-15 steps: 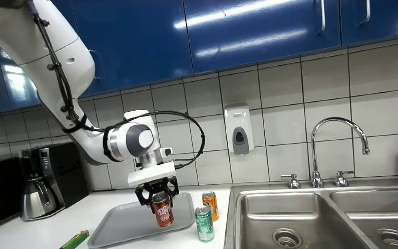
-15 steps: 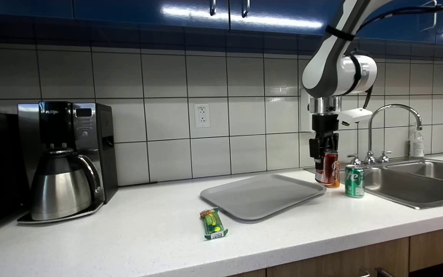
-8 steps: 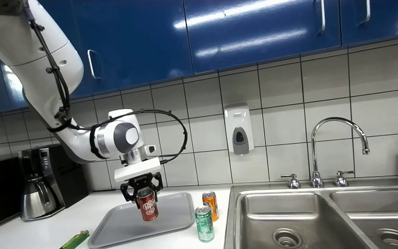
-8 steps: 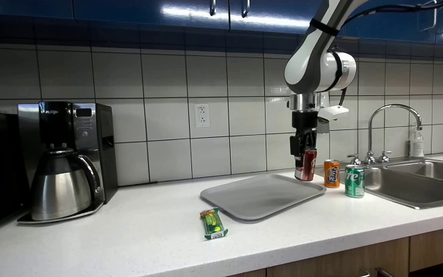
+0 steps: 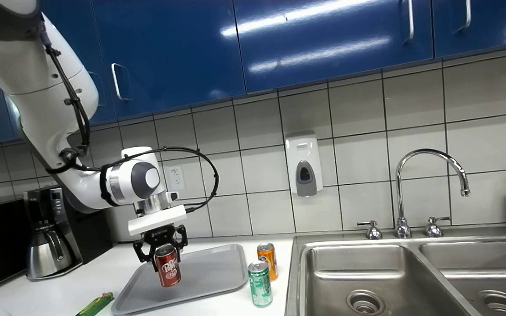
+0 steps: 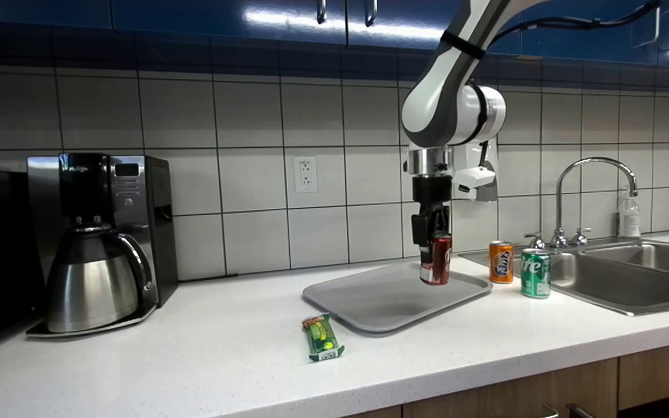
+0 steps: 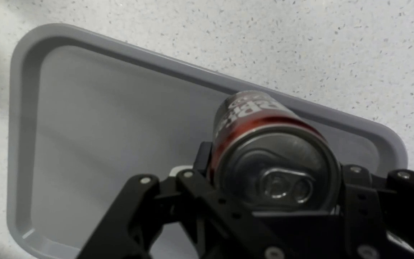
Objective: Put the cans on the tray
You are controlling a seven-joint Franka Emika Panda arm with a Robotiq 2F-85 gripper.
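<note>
Right over the grey tray is where the end effector hangs, pinching the Dr Pepper can from both sides. Can's long axis is close to upright, maybe leaning a touch, and the direction that matters now is straight down, since the tray floor looks to be directly under its base. Seems to me like there's air in between, but how much I honestly can't tell. Wrist view has the base lined up close to a long rim, so imo a small nudge inward before lowering is safer, otherwise it could catch the lip. Compared with a second ago, end effector and can have shifted across the tray, away from the Fanta can, no longer half hidden in an exterior view, and the green can (Sprite, going by the lettering). It also sits lower in both exterior views than half a second back. Those other two haven't budged: both upright on the desk near the tray.
</note>
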